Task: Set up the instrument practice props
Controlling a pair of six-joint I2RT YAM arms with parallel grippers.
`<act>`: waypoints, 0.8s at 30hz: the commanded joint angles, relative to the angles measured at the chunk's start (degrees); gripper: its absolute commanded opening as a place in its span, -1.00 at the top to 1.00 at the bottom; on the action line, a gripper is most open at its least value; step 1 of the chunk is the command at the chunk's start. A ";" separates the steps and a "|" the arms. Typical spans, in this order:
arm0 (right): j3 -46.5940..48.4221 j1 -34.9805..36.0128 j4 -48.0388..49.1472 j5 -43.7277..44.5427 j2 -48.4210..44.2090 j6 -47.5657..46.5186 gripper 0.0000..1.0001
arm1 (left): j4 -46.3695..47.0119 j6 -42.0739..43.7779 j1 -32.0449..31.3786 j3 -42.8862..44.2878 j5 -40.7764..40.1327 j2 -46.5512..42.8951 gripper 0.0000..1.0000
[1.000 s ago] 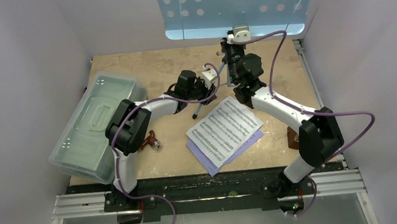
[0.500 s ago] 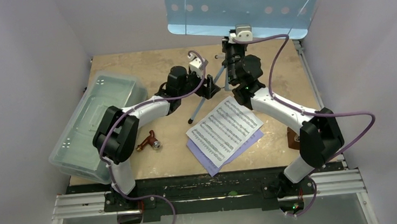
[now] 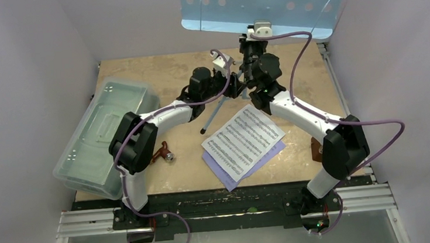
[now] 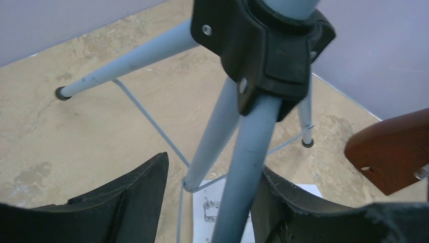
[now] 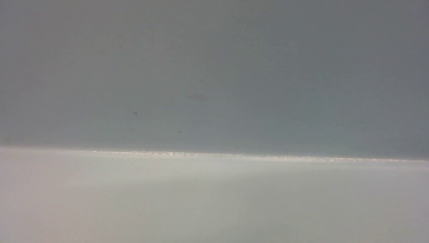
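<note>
My left jaws are released, with a leg (image 4: 238,177) of the stand (image 4: 273,45) between them. Right jaws sit against it just below its panel (image 3: 261,3); clenched or not, I cannot tell.

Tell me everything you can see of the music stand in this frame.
The music stand is light blue, metal by its look: a perforated desk, a shaft, a black plastic hub and three spread legs; two dark-tipped feet rest on the table. It stands at the far edge. The left gripper straddles one leg, jaws apart; the right gripper is at the shaft, grip unclear.
</note>
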 commanded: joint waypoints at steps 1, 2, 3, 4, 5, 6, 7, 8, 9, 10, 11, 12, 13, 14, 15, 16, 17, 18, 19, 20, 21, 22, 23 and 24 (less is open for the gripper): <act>8.34 0.74 11.08 1.50 -2.78 1.07 1.00 | -4.09 4.06 0.49 7.33 -4.34 3.40 0.04; 8.61 0.92 10.91 2.35 -2.43 1.18 1.00 | -6.24 5.87 0.68 8.99 -5.37 4.43 0.18; 9.03 0.95 10.37 3.49 -2.16 1.43 1.00 | -8.29 8.27 1.11 10.15 -6.51 5.02 0.43; 9.42 1.06 9.41 4.01 -1.94 1.65 1.00 | -9.50 9.26 2.11 10.61 -6.85 5.37 0.73; 9.81 1.13 8.41 4.41 -1.68 1.86 1.00 | -9.50 9.23 3.40 10.19 -6.41 5.41 0.88; 10.11 1.22 7.53 4.70 -1.38 2.05 1.00 | -8.87 9.07 4.85 9.33 -4.78 5.34 0.92; 10.34 1.28 6.71 4.83 -1.12 2.12 1.00 | -8.20 9.55 6.06 8.14 -2.92 5.05 0.94; 10.37 1.30 6.03 5.13 -0.78 2.17 1.00 | -8.14 10.67 6.92 7.05 -1.82 4.68 0.97; 10.38 1.33 5.32 5.65 -0.50 2.37 1.00 | -8.61 12.51 7.47 6.01 -1.32 4.29 0.99; 10.54 1.28 3.62 6.43 -0.36 2.88 1.00 | -9.92 14.16 7.77 4.98 -0.75 4.06 1.00; 10.63 1.35 2.79 6.83 -0.35 3.38 1.00 | -10.86 16.67 7.96 4.88 0.78 4.20 1.00; 10.76 1.45 1.02 7.04 -0.36 3.79 1.00 | -13.77 18.36 8.09 5.35 2.84 4.62 1.00; 11.47 1.57 -0.77 7.18 -0.30 4.02 1.00 | -15.85 19.86 8.12 5.59 3.65 5.05 1.00; 12.15 2.00 -2.24 7.38 -0.13 3.72 1.00 | -16.69 20.86 8.17 5.24 3.99 5.12 1.00; 12.78 2.57 -3.14 7.42 0.13 2.75 1.00 | -16.69 21.54 8.32 4.40 4.58 4.84 1.00; 13.78 2.98 -4.72 7.29 0.56 1.72 1.00 | -16.39 22.22 8.57 3.61 5.83 4.51 1.00; 15.06 3.43 -6.82 7.26 1.17 0.87 1.00 | -16.30 22.58 8.92 2.95 7.75 4.39 1.00; 16.13 3.67 -8.71 7.17 1.52 0.38 1.00 | -16.36 22.95 9.35 2.67 10.11 4.32 1.00; 16.90 3.85 -10.86 7.03 1.83 0.06 0.98 | -16.86 23.55 9.57 2.66 11.68 4.55 1.00; 17.26 4.08 -12.59 7.06 1.81 -0.12 0.91 | -17.57 24.13 9.61 2.86 12.68 4.73 1.00; 17.16 4.28 -13.91 7.08 1.53 -0.11 0.80 | -18.14 24.82 9.62 3.12 13.31 4.90 1.00; 16.61 4.44 -15.01 6.97 0.91 0.16 0.68 | -18.69 25.19 9.62 3.48 13.88 5.16 1.00; 15.76 4.45 -16.09 6.10 0.05 0.67 0.53 | -19.09 25.33 9.63 3.84 14.37 5.36 1.00; 14.63 4.46 -17.16 5.32 -0.98 1.06 0.35 | -19.39 25.13 9.62 4.13 14.63 5.64 1.00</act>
